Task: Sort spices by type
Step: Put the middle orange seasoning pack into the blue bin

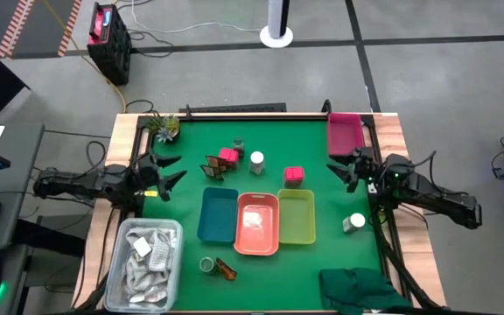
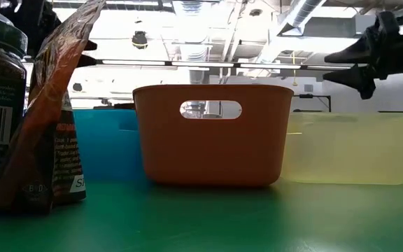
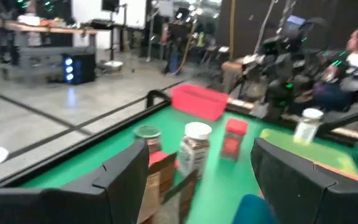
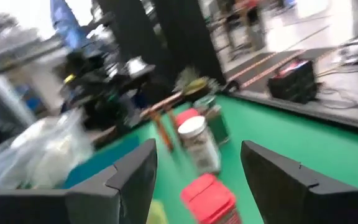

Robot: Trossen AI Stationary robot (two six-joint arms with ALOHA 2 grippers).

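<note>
**Both grippers spread and waiting as spices sit unsorted**

My left gripper (image 1: 166, 171) hangs over the counter's (image 1: 322, 258) 9 o'clock edge, fingers spread and holding nothing. My right gripper (image 1: 346, 166) hangs at the 3 o'clock side, also spread and empty, just below the pink tray (image 1: 345, 133).

The spices lie scattered. A pink cube box (image 1: 228, 156), a green-lidded jar (image 1: 238, 146), a dark packet (image 1: 214, 169) and a white-lidded jar (image 1: 256, 161) cluster toward 11 o'clock. A second pink box (image 1: 294, 176) stands at the centre, touching nothing. Another white-lidded jar (image 1: 353, 223) stands at 4 o'clock. A green-lidded jar (image 1: 206, 264) and a brown packet (image 1: 226, 269) rest at 7 o'clock.

Three trays stand side by side below centre: blue (image 1: 218, 215), orange (image 1: 257, 224) and yellow-green (image 1: 297, 217). The blue, yellow-green and pink trays look empty; the orange one shows a pale patch I cannot identify. A clear bin (image 1: 146, 262) at 8 o'clock holds white sachets.

As I judge it, sorting has not begun. My left gripper should take the cluster's outermost item first, from above, so its neighbours stay upright. My right is nearest the lone pink box and the jar at 4 o'clock.
</note>
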